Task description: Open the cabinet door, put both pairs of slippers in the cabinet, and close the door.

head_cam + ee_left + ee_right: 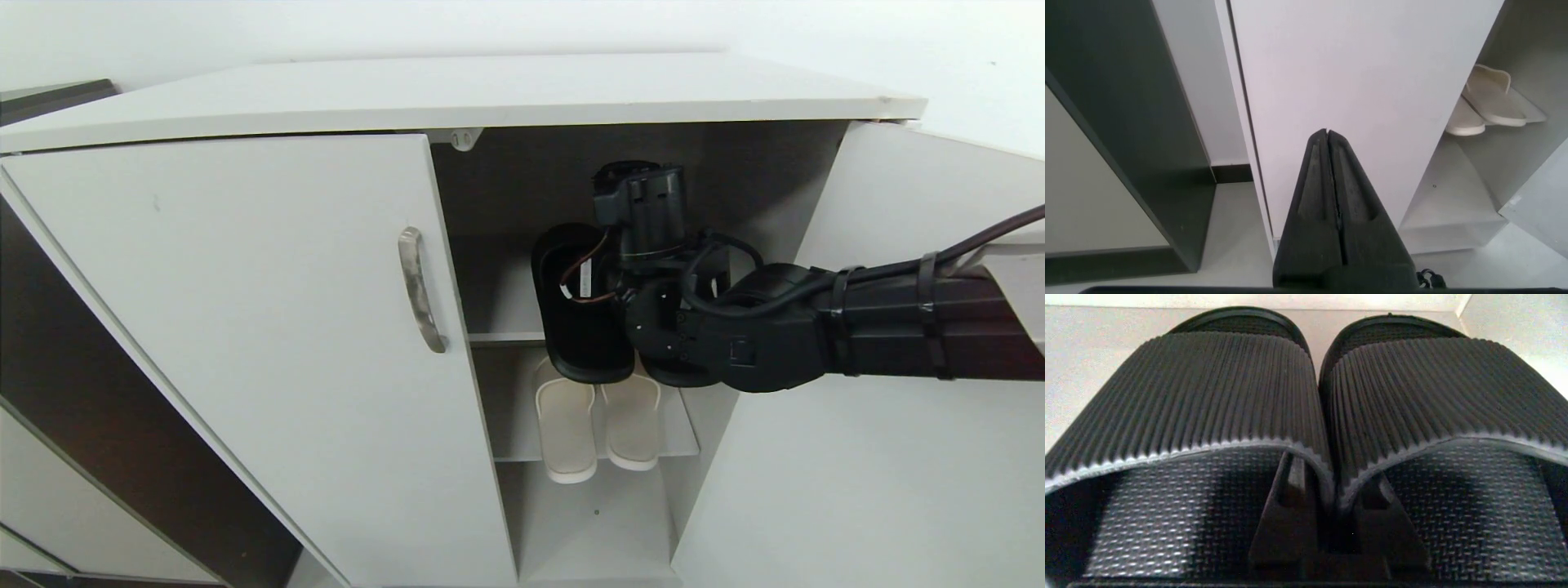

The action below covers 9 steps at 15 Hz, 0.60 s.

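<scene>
The white cabinet [457,90] has its right door [857,474] swung open and its left door [245,327] closed. Inside the opening, level with the upper shelf [502,336], my right gripper [1331,490] is shut on the pair of black slippers [575,327], pinching their two inner strap walls [1323,416] together. The black pair is tilted, its lower ends hanging past that shelf's front edge. A pair of white slippers [596,420] lies side by side on the shelf below, also seen as the white slippers [1486,102]. My left gripper [1327,137] is shut and empty, low in front of the closed door.
The closed door carries a metal handle [420,290]. A dark panel [122,425] and more furniture stand to the cabinet's left. The bottom compartment [588,531] under the white slippers holds nothing. The open door limits room on the right.
</scene>
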{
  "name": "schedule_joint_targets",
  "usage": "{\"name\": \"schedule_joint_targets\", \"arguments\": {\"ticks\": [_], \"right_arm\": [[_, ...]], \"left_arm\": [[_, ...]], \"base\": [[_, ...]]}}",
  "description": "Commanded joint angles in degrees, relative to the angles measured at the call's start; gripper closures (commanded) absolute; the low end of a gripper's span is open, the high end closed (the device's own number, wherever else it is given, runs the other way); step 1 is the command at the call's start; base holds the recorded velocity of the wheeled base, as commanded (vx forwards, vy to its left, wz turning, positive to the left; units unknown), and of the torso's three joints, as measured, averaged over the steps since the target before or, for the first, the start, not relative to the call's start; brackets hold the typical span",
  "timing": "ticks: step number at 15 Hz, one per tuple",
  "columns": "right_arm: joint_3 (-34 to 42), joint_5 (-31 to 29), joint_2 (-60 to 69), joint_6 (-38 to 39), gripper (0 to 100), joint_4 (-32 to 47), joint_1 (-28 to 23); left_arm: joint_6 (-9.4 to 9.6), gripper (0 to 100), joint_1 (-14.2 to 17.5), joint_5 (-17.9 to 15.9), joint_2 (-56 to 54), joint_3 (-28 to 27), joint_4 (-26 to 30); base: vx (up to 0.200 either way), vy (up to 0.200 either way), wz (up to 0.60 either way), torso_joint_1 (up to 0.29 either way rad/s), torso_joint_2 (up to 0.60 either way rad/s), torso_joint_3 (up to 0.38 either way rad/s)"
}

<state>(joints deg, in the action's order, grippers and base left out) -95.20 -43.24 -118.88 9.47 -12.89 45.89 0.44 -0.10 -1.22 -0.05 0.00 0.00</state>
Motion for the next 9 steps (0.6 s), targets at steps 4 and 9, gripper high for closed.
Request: {"name": "schedule_joint_targets", "arguments": {"ticks": [4, 9], "right_arm": [[-1.4, 0.0, -1.6, 0.0, 100, 0.0, -0.3], [-1.4, 0.0, -1.6, -0.2, 100, 0.7, -0.3]], "left_arm": [[0.0, 100, 0.0, 0.0, 0.0, 0.0, 0.0], [0.0, 100, 0.0, 0.0, 0.0, 0.0, 0.0]], "base": [[0.0, 0.0, 0.0, 0.0, 0.0, 0.0], [0.0, 0.0, 0.0, 0.0, 0.0, 0.0]]}}
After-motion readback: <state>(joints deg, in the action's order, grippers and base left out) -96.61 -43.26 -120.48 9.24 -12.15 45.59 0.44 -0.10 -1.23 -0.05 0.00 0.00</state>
